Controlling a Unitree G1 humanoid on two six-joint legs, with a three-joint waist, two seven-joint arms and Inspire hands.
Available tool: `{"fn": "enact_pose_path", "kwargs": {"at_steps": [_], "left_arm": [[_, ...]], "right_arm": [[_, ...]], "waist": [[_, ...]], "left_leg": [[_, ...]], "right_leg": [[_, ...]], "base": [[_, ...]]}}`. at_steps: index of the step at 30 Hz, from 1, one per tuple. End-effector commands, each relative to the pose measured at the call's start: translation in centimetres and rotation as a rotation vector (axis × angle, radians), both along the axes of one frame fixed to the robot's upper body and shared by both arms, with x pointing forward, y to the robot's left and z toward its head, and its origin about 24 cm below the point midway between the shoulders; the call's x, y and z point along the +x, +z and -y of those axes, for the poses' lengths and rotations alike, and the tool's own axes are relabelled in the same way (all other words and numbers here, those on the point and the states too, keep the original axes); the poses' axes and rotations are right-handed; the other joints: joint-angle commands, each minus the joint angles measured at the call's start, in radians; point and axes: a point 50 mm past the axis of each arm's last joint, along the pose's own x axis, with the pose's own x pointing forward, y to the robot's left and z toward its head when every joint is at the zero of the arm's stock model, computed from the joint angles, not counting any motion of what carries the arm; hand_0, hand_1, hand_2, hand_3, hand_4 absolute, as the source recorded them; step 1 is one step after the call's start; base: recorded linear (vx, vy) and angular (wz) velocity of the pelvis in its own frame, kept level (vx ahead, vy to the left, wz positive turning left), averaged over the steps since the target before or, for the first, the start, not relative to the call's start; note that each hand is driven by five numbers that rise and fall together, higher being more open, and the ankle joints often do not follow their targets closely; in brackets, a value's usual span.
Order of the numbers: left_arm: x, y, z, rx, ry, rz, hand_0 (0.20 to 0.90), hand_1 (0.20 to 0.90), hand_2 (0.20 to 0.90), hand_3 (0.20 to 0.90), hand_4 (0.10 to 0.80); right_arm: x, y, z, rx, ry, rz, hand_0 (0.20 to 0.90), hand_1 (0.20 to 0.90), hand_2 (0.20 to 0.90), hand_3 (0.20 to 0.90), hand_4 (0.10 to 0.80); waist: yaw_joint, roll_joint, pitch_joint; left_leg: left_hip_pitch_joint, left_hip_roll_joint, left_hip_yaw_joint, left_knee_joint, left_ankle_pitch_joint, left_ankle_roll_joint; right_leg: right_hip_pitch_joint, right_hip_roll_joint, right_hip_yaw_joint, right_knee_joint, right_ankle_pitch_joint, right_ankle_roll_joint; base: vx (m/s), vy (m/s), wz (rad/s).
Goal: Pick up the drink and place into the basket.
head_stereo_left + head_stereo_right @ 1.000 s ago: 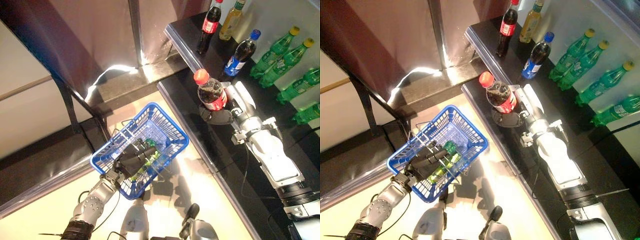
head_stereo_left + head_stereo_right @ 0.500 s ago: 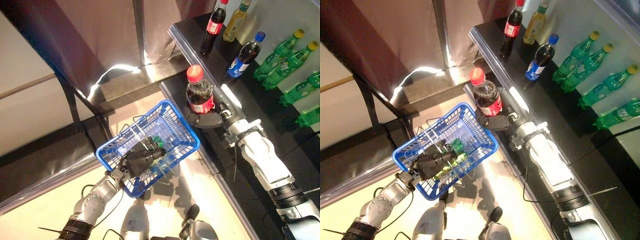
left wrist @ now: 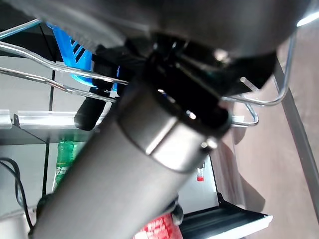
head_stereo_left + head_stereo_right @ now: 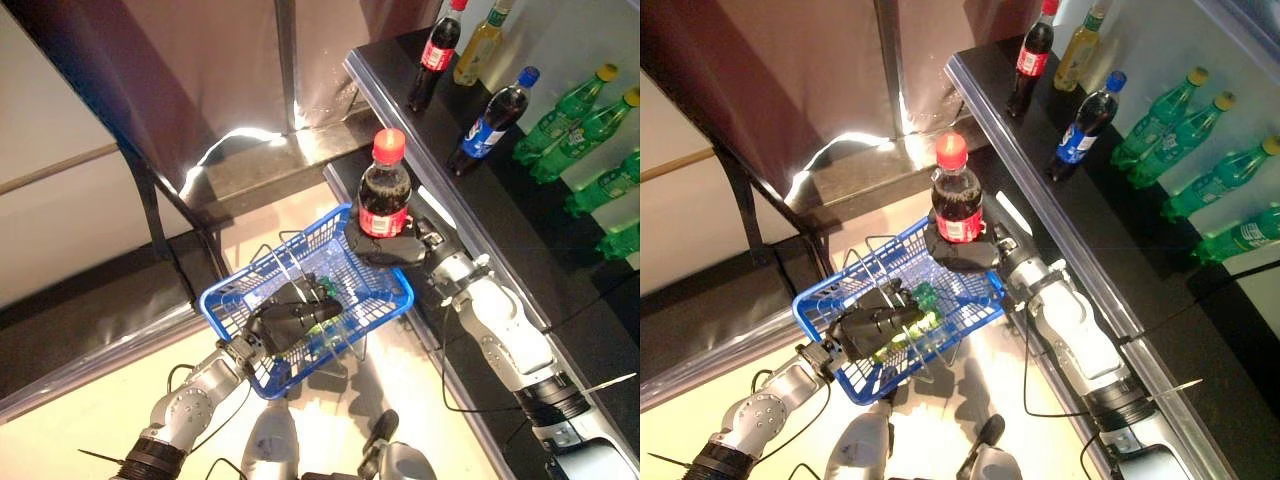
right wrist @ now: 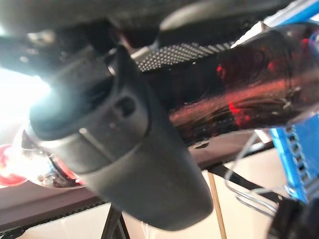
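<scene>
**Over the basket rim: cola bottle held upright in the right hand**

Above the basket's far edge, the right hand [image 4: 392, 246] has its fingers curled round the lower body of a cola bottle [image 4: 383, 196], which stands upright with its red cap on top. The bottle's base sticks out below the fingers, directly over the rim of the blue basket [image 4: 232, 302] on the side nearest the black shelf [image 4: 560, 262]. In the right wrist view the thumb [image 5: 124, 149] lies across the dark, red-glinting bottle [image 5: 239, 84], pressed against it.

Below and to the side of those fingers, the left hand [image 4: 285, 322] is closed round the basket's wire handles [image 4: 883, 262] and holds the basket off the floor. The left wrist view shows the wire handle [image 3: 55, 82] running past that hand's dark bulk. Just beyond the left fingertips, a green bottle [image 4: 923, 298] lies on its side inside the basket.

Well beyond the right hand's fingers, on the shelf, stand 3 more bottles: another cola bottle [image 4: 432, 62], a yellow drink [image 4: 478, 48] beside it, and a dark bottle with a blue cap [image 4: 492, 118]. Farther along the shelf stand several green bottles with yellow caps [image 4: 566, 112].
</scene>
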Motion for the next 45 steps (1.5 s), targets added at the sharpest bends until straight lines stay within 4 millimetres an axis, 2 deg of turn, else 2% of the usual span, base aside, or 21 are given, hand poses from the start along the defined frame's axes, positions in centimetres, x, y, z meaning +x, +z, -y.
{"fn": "enact_pose_path", "kwargs": {"at_steps": [1, 11, 19, 32, 45], "left_arm": [[-1.4, 10.5, 5.7, -0.431, -0.303, 0.521, 0.3, 0.3, 0.3, 0.2, 0.1], [-2.1, 11.8, 5.4, -0.442, -0.333, 0.605, 0.3, 0.3, 0.3, 0.2, 0.1], [-2.8, 12.5, 5.8, -0.447, -0.409, 0.655, 0.3, 0.3, 0.3, 0.2, 0.1], [-3.7, 13.0, 7.1, -0.451, -0.536, 0.681, 0.3, 0.3, 0.3, 0.2, 0.1], [-4.3, 13.7, 8.2, -0.447, -0.63, 0.728, 0.3, 0.3, 0.3, 0.2, 0.1]], "right_arm": [[-1.7, 1.6, -2.4, 0.191, 0.156, 0.127, 0.3, 0.3, 0.3, 0.2, 0.1], [-1.7, -1.2, -2.2, 0.136, 0.111, 0.029, 0.3, 0.3, 0.3, 0.2, 0.1], [-1.4, -2.8, -1.8, -0.029, 0.031, 0.043, 0.3, 0.3, 0.3, 0.2, 0.1], [-0.7, -2.8, -2.4, -0.282, -0.022, 0.136, 0.3, 0.3, 0.3, 0.2, 0.1], [0.7, -5.3, -2.2, -0.538, -0.09, 0.097, 0.3, 0.3, 0.3, 0.2, 0.1]], "waist": [[0.005, 0.0, -0.381], [0.012, -0.002, -0.382], [0.018, -0.001, -0.382], [0.03, -0.001, -0.38], [0.047, -0.007, -0.38]], "left_leg": [[0.066, -0.006, 0.056, -0.005, -0.097, -0.005], [0.061, -0.006, 0.049, -0.005, -0.094, -0.006], [0.062, -0.009, 0.042, -0.005, -0.097, -0.004], [0.058, -0.014, 0.026, -0.005, -0.097, -0.003], [0.057, -0.018, 0.007, -0.005, -0.095, -0.002]], "right_leg": [[-0.019, 0.0, -0.012, -0.003, -0.003, 0.033], [-0.017, -0.001, -0.013, -0.003, -0.007, 0.033], [-0.014, -0.004, -0.016, -0.003, -0.007, 0.034], [-0.007, -0.004, -0.021, -0.003, -0.01, 0.036], [0.002, -0.003, -0.03, -0.003, -0.01, 0.037]], "base": [[0.003, 0.001, 0.05], [0.003, 0.001, 0.02], [0.0, 0.0, 0.0], [0.0, 0.0, 0.0], [0.002, -0.001, 0.02]]}}
